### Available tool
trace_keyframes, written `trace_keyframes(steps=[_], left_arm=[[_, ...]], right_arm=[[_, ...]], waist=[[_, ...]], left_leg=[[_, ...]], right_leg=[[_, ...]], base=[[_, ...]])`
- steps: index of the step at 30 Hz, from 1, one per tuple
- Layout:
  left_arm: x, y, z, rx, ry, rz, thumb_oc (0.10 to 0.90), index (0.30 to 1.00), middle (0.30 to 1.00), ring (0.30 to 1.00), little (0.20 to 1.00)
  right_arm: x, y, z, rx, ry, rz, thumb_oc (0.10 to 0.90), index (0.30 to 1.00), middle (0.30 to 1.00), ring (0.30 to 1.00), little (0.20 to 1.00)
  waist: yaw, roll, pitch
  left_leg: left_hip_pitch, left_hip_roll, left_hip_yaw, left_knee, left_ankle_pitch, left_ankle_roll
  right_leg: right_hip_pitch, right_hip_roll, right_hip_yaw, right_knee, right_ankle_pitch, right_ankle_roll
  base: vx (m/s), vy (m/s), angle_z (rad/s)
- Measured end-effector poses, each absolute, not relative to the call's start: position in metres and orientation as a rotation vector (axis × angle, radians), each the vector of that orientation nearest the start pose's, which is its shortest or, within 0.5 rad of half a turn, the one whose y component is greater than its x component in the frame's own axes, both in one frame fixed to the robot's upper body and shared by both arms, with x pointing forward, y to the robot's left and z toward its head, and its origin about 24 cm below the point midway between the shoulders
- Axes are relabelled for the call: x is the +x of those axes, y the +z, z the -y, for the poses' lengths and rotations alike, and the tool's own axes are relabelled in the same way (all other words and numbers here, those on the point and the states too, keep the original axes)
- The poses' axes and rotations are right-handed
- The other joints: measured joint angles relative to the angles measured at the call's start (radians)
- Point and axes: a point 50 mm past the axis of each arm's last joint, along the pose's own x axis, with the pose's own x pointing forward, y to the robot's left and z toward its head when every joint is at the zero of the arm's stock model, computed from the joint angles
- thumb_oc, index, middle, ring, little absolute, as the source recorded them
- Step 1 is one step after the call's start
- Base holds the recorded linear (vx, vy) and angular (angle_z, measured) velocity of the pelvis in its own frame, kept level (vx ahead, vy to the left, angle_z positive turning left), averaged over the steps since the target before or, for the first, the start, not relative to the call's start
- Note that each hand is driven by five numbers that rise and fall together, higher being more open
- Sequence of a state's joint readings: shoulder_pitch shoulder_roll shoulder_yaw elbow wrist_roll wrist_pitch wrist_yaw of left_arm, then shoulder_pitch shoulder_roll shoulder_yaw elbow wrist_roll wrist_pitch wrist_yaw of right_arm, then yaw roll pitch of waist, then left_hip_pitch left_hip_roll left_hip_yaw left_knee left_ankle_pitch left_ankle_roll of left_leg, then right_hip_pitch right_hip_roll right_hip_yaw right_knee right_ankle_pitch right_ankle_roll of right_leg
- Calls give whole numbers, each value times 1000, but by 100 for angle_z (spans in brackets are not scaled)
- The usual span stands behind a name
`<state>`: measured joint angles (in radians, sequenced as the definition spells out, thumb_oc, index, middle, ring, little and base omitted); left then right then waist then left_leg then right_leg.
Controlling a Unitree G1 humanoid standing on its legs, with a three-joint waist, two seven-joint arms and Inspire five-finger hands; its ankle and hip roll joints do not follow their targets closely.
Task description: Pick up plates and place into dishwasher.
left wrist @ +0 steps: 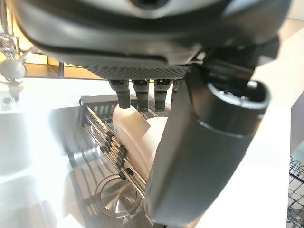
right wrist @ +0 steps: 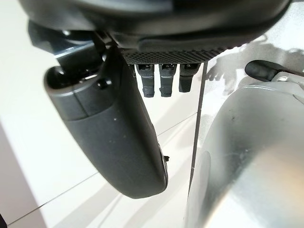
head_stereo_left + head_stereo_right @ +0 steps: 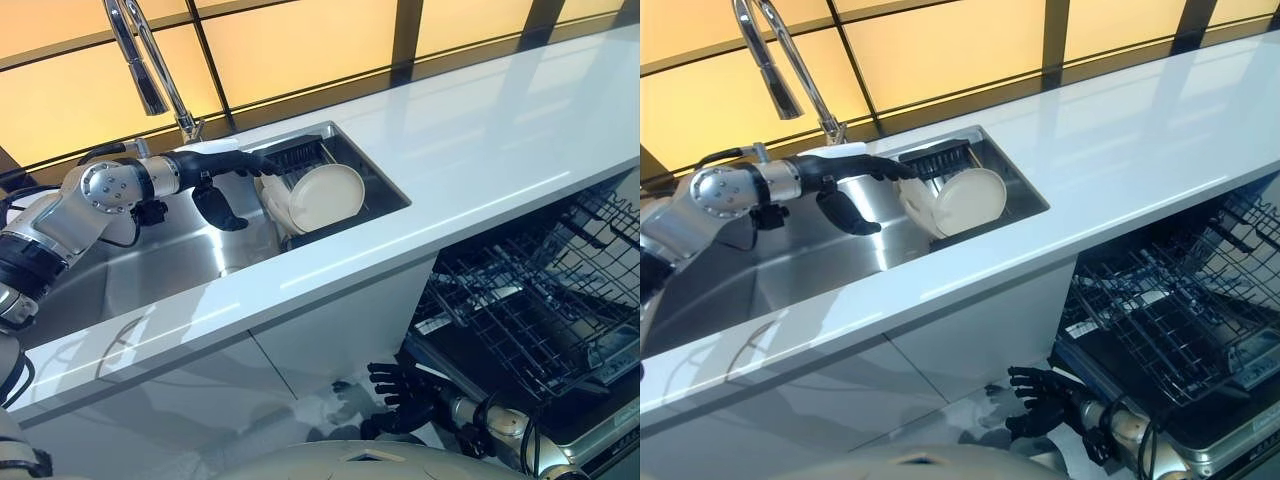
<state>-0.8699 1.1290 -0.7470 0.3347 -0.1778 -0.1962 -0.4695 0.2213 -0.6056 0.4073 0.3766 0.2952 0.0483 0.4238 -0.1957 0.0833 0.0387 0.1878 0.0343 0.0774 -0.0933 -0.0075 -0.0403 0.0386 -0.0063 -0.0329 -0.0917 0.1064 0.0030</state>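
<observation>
Plates: cream-white, round, standing on edge in a dark rack at the right end of the steel sink, set in the white worktop. Left hand: released, fingers straight over the plates' upper rims, thumb hanging down beside them, contact uncertain; its wrist view adds the rack's wires and the round drain. Right hand: fingers spread, empty, low beside the open dishwasher.

Counts at the sink

Two cream plates in one rack, one faucet, one sink, one dishwasher.
</observation>
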Motion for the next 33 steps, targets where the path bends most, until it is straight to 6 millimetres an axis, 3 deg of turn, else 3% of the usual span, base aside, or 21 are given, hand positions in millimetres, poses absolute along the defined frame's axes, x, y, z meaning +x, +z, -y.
trace_keyframes(steps=[20, 25, 33], left_arm=[[343, 196, -235, 1205, -656, 15, 800, 900, 900, 900, 900], [342, 205, -222, 1541, -758, 95, 800, 900, 900, 900, 900], [336, 209, -209, 1693, -814, 222, 800, 900, 900, 900, 900]], right_arm=[[132, -84, 225, -184, 569, -846, 800, 900, 900, 900, 900], [131, -84, 230, -199, 562, -850, 800, 900, 900, 900, 900], [130, -84, 233, -204, 561, -853, 800, 900, 900, 900, 900]], waist=[[-35, 4, 11], [-36, 5, 12], [-58, 11, 15]], left_leg=[[12, 1, 42, 0, -6, 1], [15, 0, 59, 0, -8, 2], [18, 0, 69, 0, -11, 3]], right_leg=[[0, 1, 28, 0, 4, 2], [0, 1, 37, 0, 5, 3], [-1, 2, 47, 0, 6, 4]], base=[[-1, -2, -3], [-1, 3, -3], [0, 11, -3]])
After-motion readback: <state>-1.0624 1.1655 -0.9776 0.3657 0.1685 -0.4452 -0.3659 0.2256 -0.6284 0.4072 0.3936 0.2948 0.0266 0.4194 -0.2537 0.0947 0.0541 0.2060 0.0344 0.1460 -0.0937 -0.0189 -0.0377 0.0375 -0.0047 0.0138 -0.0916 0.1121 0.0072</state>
